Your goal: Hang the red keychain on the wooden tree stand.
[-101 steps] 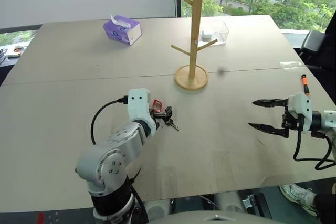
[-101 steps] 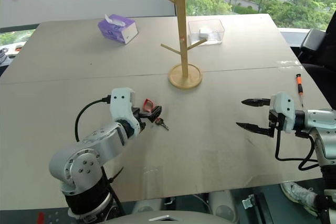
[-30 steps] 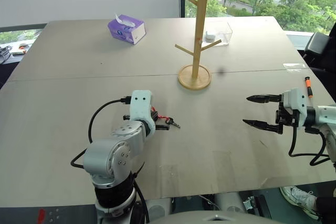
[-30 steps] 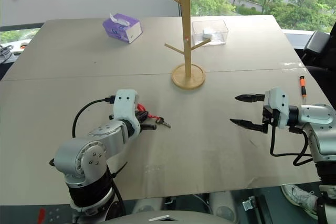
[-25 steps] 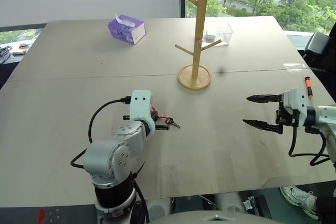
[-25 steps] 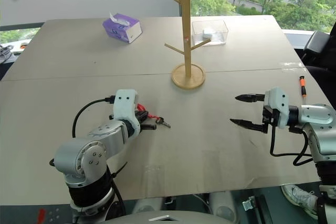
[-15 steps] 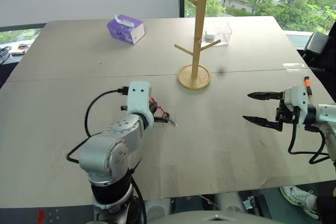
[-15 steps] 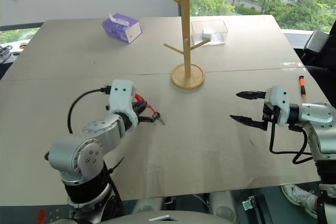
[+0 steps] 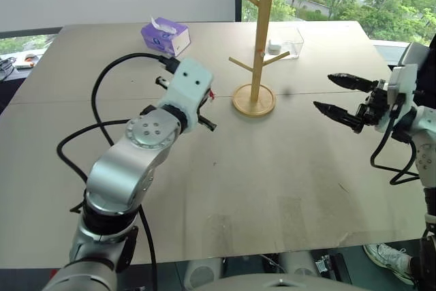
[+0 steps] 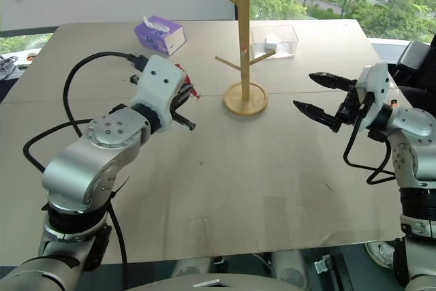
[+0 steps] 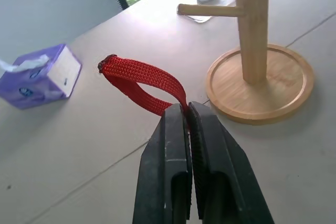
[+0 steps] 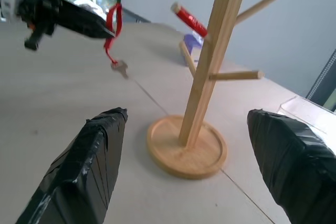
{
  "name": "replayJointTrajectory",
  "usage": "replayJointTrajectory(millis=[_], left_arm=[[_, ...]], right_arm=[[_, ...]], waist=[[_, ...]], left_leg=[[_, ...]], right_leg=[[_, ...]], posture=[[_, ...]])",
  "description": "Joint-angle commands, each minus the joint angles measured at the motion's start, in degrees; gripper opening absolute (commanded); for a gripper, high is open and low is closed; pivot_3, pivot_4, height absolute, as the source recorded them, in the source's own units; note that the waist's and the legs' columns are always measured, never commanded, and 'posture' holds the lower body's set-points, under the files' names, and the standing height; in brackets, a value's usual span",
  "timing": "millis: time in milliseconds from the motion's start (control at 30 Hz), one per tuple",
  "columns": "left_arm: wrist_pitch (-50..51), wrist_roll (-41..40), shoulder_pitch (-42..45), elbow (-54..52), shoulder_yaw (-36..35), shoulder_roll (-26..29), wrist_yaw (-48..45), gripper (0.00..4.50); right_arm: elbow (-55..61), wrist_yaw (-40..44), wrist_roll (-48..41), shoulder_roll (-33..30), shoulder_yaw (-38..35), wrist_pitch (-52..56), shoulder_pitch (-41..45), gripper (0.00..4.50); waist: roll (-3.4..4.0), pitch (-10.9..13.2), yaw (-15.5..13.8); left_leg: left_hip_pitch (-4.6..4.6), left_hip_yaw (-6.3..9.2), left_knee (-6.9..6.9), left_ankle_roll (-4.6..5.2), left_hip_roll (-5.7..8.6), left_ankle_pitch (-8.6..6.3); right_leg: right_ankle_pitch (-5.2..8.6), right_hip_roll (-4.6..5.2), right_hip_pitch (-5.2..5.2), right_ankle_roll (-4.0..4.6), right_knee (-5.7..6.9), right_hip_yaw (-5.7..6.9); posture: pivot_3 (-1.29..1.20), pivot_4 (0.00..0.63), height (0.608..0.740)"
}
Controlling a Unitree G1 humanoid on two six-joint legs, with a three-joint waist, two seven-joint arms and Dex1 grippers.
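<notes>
Keychain (image 11: pixel 140 83) now off the table, lifted with my left gripper (image 11: pixel 188 109), jaws clamped on its red strap, near the wooden stand (image 9: pixel 259 46). Right gripper (image 10: pixel 317 93) wide, empty. Hanging comes next.

Left tool (image 11: pixel 188 109) clamped shut, raised; right tool (image 9: pixel 335 93) wide apart.

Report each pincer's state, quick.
Left pincer: shut on the keychain.
Right pincer: open, holding nothing.
</notes>
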State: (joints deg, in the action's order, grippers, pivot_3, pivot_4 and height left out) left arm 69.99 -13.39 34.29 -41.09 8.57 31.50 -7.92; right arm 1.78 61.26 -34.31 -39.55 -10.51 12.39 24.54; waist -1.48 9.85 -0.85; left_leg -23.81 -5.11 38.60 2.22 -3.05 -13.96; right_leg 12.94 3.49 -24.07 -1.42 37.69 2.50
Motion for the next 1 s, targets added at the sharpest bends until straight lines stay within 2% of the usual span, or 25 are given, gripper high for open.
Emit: replayJointTrajectory(millis=[33,167,500,1000], left_arm=[[-6.48,2.45,3.03,0.55,2.59,1.43,-2.33,0.02],[-13.17,5.9,5.99,3.09,7.45,2.12,-4.7,0.02],[-21.11,11.03,11.32,8.56,11.47,0.23,-8.72,0.02],[-25.2,17.63,14.08,14.4,15.01,-2.53,-14.56,0.02]], right_arm=[[2.27,-1.65,-3.23,-0.25,-3.52,2.0,1.97,3.93],[1.89,-2.2,-2.69,-0.22,-3.75,1.68,2.96,3.93],[1.83,-2.91,-1.39,-0.25,-3.96,0.79,2.71,3.93],[2.97,-3.7,-1.29,-0.54,-4.3,0.76,1.49,3.93]], waist=[[0.0,0.0,0.03],[0.0,0.0,0.05],[0.0,0.0,0.07],[0.0,0.0,0.07]], left_leg=[[0.0,-0.01,0.0,0.0,0.01,0.0],[0.05,-0.02,0.0,0.03,0.02,-0.01],[0.05,-0.06,0.0,0.03,0.02,-0.01],[0.04,-0.06,0.0,0.03,0.02,-0.01]], right_leg=[[0.0,0.01,0.0,0.0,-0.01,0.0],[0.0,-0.02,0.0,0.0,0.04,0.01],[0.0,-0.04,-0.02,-0.01,0.05,0.0],[0.01,-0.05,-0.03,-0.03,0.06,0.0]], posture=[[0.0,0.15,0.74],[0.0,0.15,0.74],[0.0,0.15,0.74],[0.0,0.15,0.74]])
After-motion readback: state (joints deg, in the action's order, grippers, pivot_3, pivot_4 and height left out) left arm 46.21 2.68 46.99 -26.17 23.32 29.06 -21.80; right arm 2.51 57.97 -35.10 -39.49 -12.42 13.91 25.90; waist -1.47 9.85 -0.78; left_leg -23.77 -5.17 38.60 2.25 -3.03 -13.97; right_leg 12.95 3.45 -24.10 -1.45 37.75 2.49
